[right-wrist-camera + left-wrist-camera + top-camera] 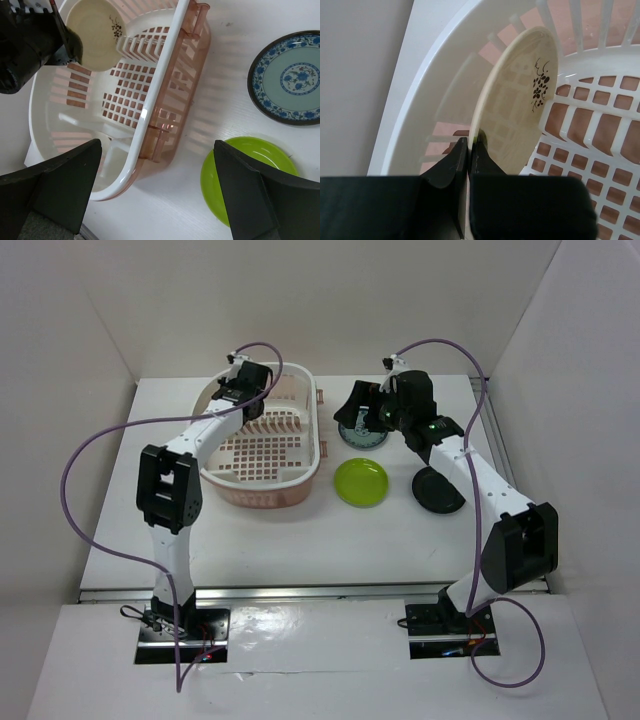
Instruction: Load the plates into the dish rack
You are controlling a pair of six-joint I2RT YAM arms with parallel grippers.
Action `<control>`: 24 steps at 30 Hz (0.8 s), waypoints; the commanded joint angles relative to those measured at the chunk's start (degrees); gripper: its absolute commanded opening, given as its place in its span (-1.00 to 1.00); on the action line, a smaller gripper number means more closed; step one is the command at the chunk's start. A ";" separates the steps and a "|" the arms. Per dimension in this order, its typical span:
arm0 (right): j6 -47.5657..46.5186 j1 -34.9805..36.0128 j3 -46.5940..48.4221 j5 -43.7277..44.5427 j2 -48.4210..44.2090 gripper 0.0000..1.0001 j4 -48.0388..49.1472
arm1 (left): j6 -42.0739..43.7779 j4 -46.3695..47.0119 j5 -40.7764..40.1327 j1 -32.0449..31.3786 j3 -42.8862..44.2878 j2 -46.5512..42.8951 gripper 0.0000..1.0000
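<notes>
Four plates are in view, though no single camera shows all of them whole. From above, the cream plate is hidden under the left arm's wrist. The left wrist view shows this cream plate (520,100) on edge inside the dish rack (262,496), close to its curved end wall, with a dark floral mark on its face. The left gripper (471,142) is clamped on the plate's rim, and its fingers cover the lower edge, so it cannot be told whether the plate touches the grid floor.

The blue-green patterned plate (295,77) lies flat on the white surface (300,540) to the right of the rack; the right edge of the right wrist view cuts it off, and from above the right gripper half covers it. The lime green plate (362,483) lies flat just in front of it, one finger masking part of it in the right wrist view. The glossy black plate (432,495) sits to the right of the green one, partly under the right forearm.

The right gripper (156,145) hangs with its fingers spread wide, holding nothing. One rack and one row of divider ribs (137,47) are visible; the ribs are too crowded to count.
</notes>
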 commanded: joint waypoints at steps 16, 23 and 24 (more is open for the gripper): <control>0.53 0.54 1.35 -1.15 -0.61 1.00 2.10 | -2.51 -0.11 2.06 -0.10 2.84 2.52 -0.26; 0.53 0.54 0.83 -1.15 -1.13 1.00 2.10 | -3.04 -0.11 2.06 -0.10 3.37 2.52 -0.05; 0.53 0.54 0.30 -1.15 -1.14 1.00 2.10 | -3.04 -0.11 1.45 -0.10 3.37 2.52 0.05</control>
